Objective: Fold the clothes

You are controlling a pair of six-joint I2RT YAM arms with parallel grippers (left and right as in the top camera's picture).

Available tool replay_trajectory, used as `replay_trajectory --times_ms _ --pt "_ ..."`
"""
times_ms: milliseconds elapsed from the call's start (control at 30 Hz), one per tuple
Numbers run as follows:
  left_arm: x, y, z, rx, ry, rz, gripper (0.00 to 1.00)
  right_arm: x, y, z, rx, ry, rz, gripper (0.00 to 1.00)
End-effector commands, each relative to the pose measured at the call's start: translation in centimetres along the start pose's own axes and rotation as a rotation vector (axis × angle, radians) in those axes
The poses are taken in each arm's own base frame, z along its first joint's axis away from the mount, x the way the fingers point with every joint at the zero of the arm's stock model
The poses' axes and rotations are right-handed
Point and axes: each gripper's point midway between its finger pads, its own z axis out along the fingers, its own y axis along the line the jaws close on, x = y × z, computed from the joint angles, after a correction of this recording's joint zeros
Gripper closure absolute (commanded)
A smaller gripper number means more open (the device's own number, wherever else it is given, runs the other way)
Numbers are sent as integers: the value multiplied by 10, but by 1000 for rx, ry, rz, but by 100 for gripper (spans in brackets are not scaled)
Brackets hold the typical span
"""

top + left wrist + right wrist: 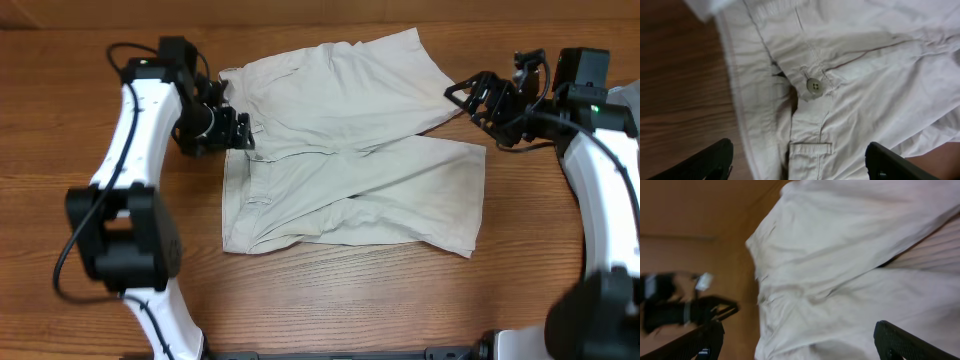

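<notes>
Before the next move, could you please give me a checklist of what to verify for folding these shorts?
1. Shorts flat on table, both legs unfolded: ok.
2. Left end effector open over the waistband: ok.
3. Right end effector open at the upper leg's hem: ok.
4. Cloth gripped for a fold: not ok, neither holds it.
5. Left end effector touching fabric: cannot tell.
</notes>
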Motion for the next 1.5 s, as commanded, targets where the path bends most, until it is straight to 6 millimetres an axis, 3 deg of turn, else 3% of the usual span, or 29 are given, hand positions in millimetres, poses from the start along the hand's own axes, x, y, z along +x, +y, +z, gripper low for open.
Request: replay_trajectory --times_ms 0,133,333,467,533,567,700,867,967,1067,1167,1300,1333,1400,1467 --pt "8 -17 40 170 112 -64 17 18 27 -10 1 14 -86 0" --pt "3 -28 59 277 133 -79 24 49 38 -7 8 107 -78 0" --pt "-14 -28 66 269 73 -84 32 86 42 5 39 236 -130 3" --pt "-21 -32 67 269 50 -107 60 99 41 13 107 267 -172 9" --pt "-21 -32 67 268 52 -108 79 102 39 16 142 273 -191 11" --pt "-19 -32 67 268 57 -109 95 103 38 16 157 273 -192 11" --pt "-14 -29 56 290 73 -110 96 98 21 16 250 242 -155 11" --pt "-18 -11 4 297 1 -112 96 109 -5 22 323 265 -126 12" --pt "-14 17 -20 187 -46 -140 96 118 -20 29 351 269 -73 12" --pt "-9 41 -25 78 -45 -159 96 127 -36 40 367 266 -6 12" --pt "-7 48 -18 52 -25 -155 96 137 -53 51 380 257 45 12" --pt "-6 57 -8 2 -3 -154 96 148 -88 58 481 209 128 22" --pt "-6 59 -7 -7 1 -154 96 150 -97 58 513 195 147 33" --pt "-6 61 -5 -18 4 -147 96 157 -115 58 572 170 188 43" --pt "-6 65 -3 -38 9 -145 96 165 -128 58 607 162 220 64"
